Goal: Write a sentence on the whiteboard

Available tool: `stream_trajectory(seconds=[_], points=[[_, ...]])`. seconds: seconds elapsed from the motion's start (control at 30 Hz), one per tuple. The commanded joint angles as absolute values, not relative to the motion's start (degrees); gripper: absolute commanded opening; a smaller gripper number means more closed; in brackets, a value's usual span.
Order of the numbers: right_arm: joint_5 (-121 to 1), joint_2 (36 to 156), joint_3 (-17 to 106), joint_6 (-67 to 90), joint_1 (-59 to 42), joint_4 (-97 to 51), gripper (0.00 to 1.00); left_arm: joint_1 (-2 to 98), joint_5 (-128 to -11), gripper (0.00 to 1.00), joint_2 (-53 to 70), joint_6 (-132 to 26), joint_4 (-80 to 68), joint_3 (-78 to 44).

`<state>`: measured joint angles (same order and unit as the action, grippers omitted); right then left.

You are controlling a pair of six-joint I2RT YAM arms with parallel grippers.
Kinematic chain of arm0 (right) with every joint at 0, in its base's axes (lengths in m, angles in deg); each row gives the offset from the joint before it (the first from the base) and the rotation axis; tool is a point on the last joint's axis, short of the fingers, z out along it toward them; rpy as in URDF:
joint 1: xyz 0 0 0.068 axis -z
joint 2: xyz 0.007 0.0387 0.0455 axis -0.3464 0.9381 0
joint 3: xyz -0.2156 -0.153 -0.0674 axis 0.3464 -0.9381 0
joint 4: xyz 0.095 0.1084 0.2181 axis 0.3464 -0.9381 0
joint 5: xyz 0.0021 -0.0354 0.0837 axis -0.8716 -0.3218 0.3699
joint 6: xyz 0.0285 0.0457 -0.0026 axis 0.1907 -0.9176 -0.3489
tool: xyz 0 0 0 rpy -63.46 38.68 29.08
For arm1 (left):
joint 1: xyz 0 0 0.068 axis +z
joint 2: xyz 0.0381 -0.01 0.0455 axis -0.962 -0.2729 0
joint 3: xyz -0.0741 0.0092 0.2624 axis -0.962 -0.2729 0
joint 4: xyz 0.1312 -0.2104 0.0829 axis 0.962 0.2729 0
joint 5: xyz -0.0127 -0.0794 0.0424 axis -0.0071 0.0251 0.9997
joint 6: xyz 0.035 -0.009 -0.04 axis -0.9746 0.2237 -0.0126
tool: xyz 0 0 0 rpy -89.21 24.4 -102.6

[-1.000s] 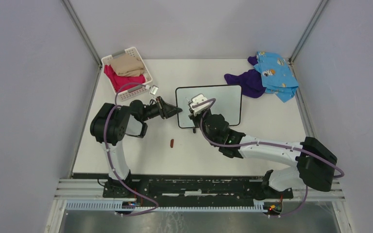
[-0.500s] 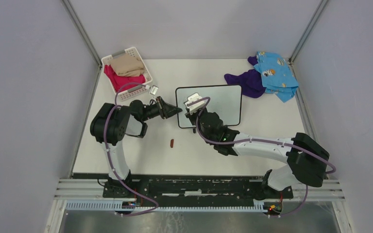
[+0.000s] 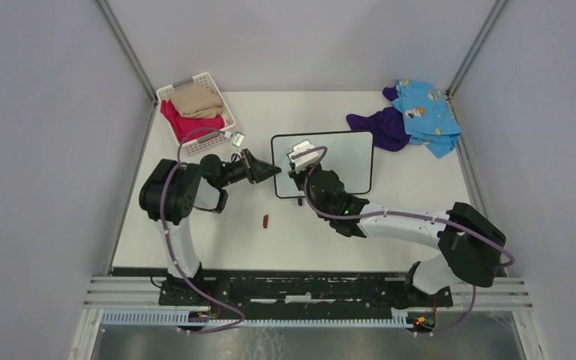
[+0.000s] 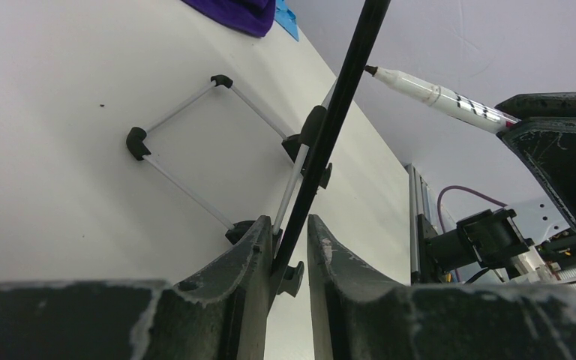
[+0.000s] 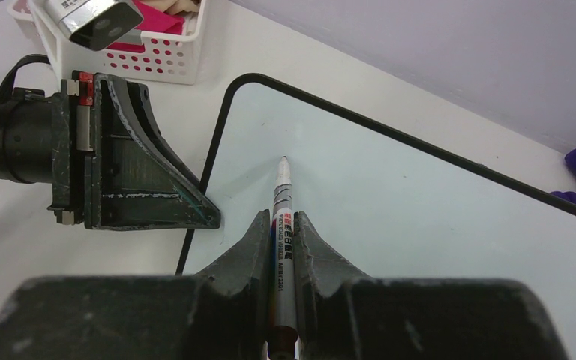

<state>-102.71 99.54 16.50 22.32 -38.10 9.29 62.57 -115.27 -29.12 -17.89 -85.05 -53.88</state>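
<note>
Mid-table, toward far edge: board (image 3: 345, 161), blank. Its left rim is between left gripper's part-open fingers, not yet pinched. Clamped in right gripper (image 5: 277, 225): marker (image 5: 280, 202), uncapped, tip just inside board's left edge; contact not discernible. Nothing written yet; all writing left to do.

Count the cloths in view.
4: beige cloth and pink cloth in the basket at far left; purple cloth and blue cloth piled at the far right. Others may be hidden under them.
</note>
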Motion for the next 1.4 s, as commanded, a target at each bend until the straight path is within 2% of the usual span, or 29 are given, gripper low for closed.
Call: stream_trajectory(seconds=[0.0, 0.83, 1.37], points=[[-102.9, 100.0, 18.2, 20.9, -37.5, 12.0, 0.0, 62.9, -115.4, 0.3, -28.9, -19.9, -89.9, -53.8], [-103.4, 95.4, 10.8, 18.9, -37.1, 12.3, 0.0, 63.0, -115.4, 0.29, -29.1, -19.9, -89.8, -53.8], [-102.2, 95.7, 14.5, 19.8, -36.2, 14.2, 0.0, 63.0, -115.5, 0.21, -29.3, -19.9, -89.9, -53.8]])
